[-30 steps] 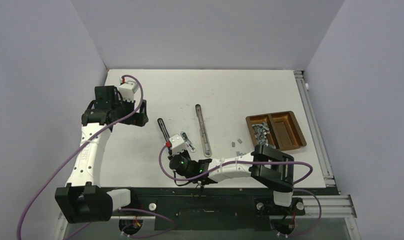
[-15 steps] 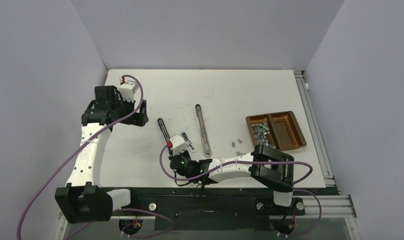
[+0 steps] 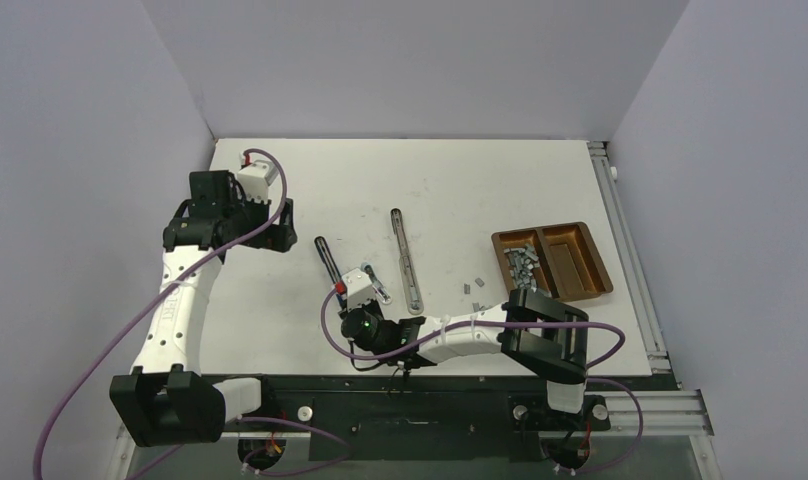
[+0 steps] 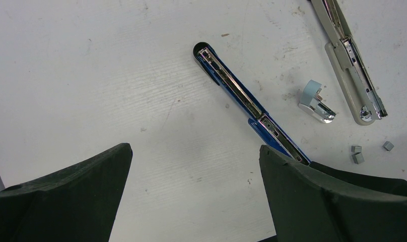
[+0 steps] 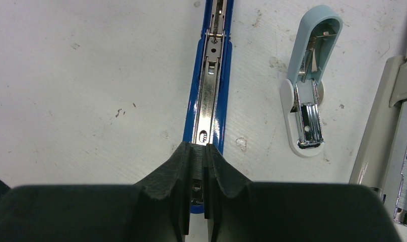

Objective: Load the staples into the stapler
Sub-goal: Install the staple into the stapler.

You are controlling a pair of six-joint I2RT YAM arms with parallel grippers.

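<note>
A blue stapler [image 5: 211,85] lies opened flat on the white table, its metal magazine channel facing up. My right gripper [image 5: 205,147] is closed on a strip of staples over the near end of that channel, and the metal shows between its tips. Silvery staples [image 3: 520,262] fill the left compartment of a brown tray [image 3: 590,262], and a few loose ones [image 3: 472,286] lie on the table. My left gripper [image 4: 195,151] hovers open and empty over bare table left of the blue stapler [image 4: 242,101]. Three of the loose staples [image 4: 356,154] show at the right of the left wrist view.
A small pale blue stapler [image 5: 307,96] lies open just right of the blue one. A long beige stapler [image 3: 407,258] lies open further right. The tray's right compartment holds no staples. The right arm stretches low along the table's near edge.
</note>
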